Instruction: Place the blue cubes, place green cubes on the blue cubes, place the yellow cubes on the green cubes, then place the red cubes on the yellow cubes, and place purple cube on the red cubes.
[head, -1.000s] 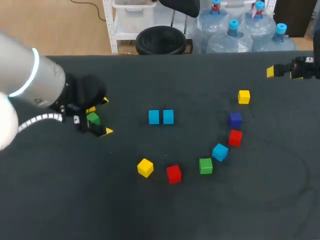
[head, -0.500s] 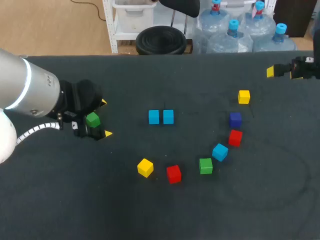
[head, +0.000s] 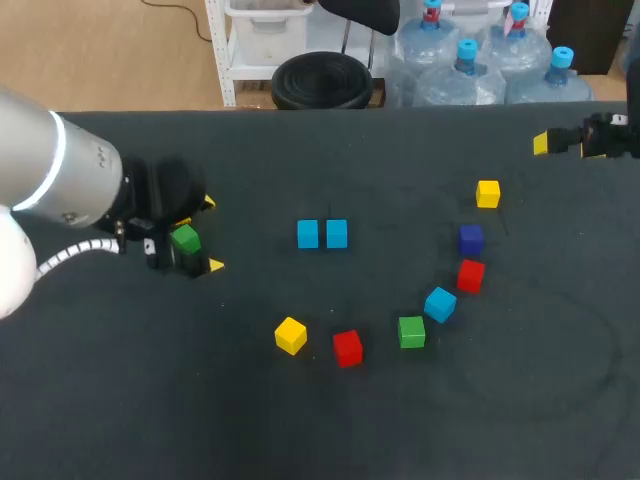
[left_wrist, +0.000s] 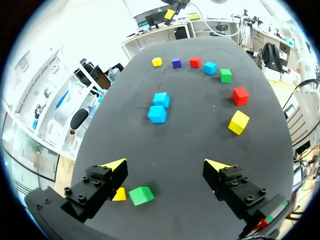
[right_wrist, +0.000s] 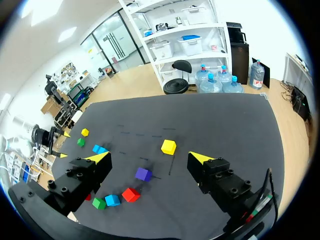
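Head view, clock directions taken on the desk (head: 300, 430).

- Left tool (head: 211, 234): at the desk's 9 o'clock side, fingers spread wide, gripping nothing.
- Near green cube (head: 185, 238): lies on the desk under the left tool. The left wrist view shows it close to one finger and well apart from the other (no contact on two sides). A small yellow cube (left_wrist: 119, 194) lies just beside it, partly hidden by that finger.
- Right tool (head: 570, 143): at the desk's 2 o'clock corner, fingers wide, nothing between them. Its wrist view shows bare desk beneath it.
- Blue pair (head: 322, 234): two blue cubes side by side, just beside each other, near the desk's middle.
- Far yellow cube (head: 488, 193): at about 2 o'clock from the blue pair.
- Purple cube (head: 471, 239): at 6 o'clock from the far yellow cube.
- Upper red cube (head: 470, 275): at 6 o'clock from the purple cube, near it.
- Lone blue cube (head: 440, 304): at about 7 o'clock from the upper red cube, turned askew.
- Second green cube (head: 411, 331): at about 7 o'clock from the lone blue cube.
- Lower red cube (head: 347, 348): at about 8 o'clock from the second green cube.
- Near yellow cube (head: 291, 335): at 9 o'clock from the lower red cube.

Every cube sits singly on the desk.
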